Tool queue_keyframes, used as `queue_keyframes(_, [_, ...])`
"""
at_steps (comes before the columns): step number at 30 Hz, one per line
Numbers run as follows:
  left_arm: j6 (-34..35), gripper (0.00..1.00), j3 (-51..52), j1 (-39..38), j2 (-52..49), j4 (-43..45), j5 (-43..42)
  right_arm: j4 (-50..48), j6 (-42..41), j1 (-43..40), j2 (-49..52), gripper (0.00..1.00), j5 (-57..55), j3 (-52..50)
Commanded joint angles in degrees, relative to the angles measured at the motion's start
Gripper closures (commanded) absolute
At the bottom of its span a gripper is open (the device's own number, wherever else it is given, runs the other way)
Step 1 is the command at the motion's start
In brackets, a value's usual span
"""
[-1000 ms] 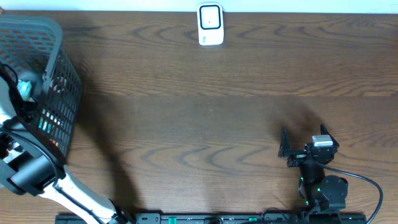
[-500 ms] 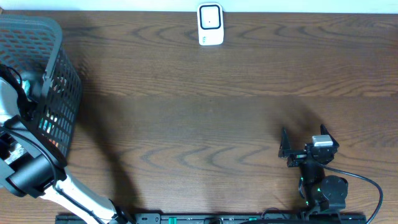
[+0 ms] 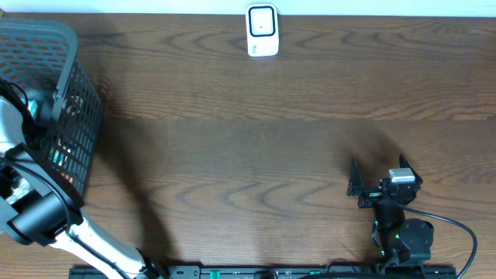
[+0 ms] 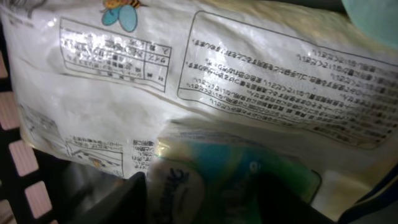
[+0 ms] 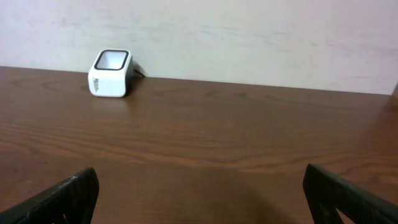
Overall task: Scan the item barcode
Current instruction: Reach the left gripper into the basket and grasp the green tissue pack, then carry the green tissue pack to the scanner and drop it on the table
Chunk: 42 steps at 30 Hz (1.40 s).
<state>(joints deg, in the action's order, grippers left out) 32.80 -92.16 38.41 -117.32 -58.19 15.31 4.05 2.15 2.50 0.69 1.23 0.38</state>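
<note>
Far left on the tabletop (image 3: 232, 139), the left hand (image 4: 204, 190) is inside a dark mesh basket (image 3: 74, 93), fingers (image 4: 134, 200) flanking a teal-labelled packet (image 4: 230, 163) against a white printed bag (image 4: 249, 81); whether they grip it is unclear. A white scanner (image 3: 262, 31) stands centre, at the far edge. Right, the right hand (image 3: 378, 170) rests spread wide, empty.

Overhead, the light is even and the wood table (image 3: 271, 116) is sharp, with soft-edged shadows spreading beside the basket (image 3: 74, 93) and near the right arm. The left wrist view is dim and very close: glare glints off the crinkled white packet (image 4: 249, 81), its print is half legible, and the lower edge is dark and blurred. The right wrist view is bright and soft, and the white scanner (image 5: 111, 73) is clear.
</note>
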Motion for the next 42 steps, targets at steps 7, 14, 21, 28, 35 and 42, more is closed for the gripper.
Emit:
queue_keyframes(7, [0.00, 0.93, 2.91, 0.20, -0.98, 1.07, 0.15, 0.26, 0.48, -0.20, -0.31, 0.01, -0.24, -0.07])
queue_keyframes(14, [0.07, 0.93, -3.06, 0.20, 4.59, -2.25, -1.81, 0.26, 0.50, -0.20, -0.31, 0.01, -0.24, -0.07])
queue_keyframes(21, [0.11, 0.93, -5.70, 0.20, 23.41, 4.11, -9.40, 0.26, 0.48, -0.20, -0.31, 0.01, -0.24, -0.07])
queue_keyframes(28, [0.48, 0.93, -5.70, -0.09, 40.06, 10.71, -24.83, 0.26, 0.50, -0.20, -0.31, 0.01, -0.24, -0.07])
queue_keyframes(35, [2.14, 0.93, -5.60, -16.31, 48.11, 15.41, -48.04, 0.26, 0.50, -0.20, -0.31, 0.01, -0.24, -0.07])
queue_keyframes(42, [-0.24, 0.93, -4.33, -38.60, 41.07, 14.73, -38.07, 0.26, 0.50, -0.20, -0.31, 0.01, -0.24, -0.07])
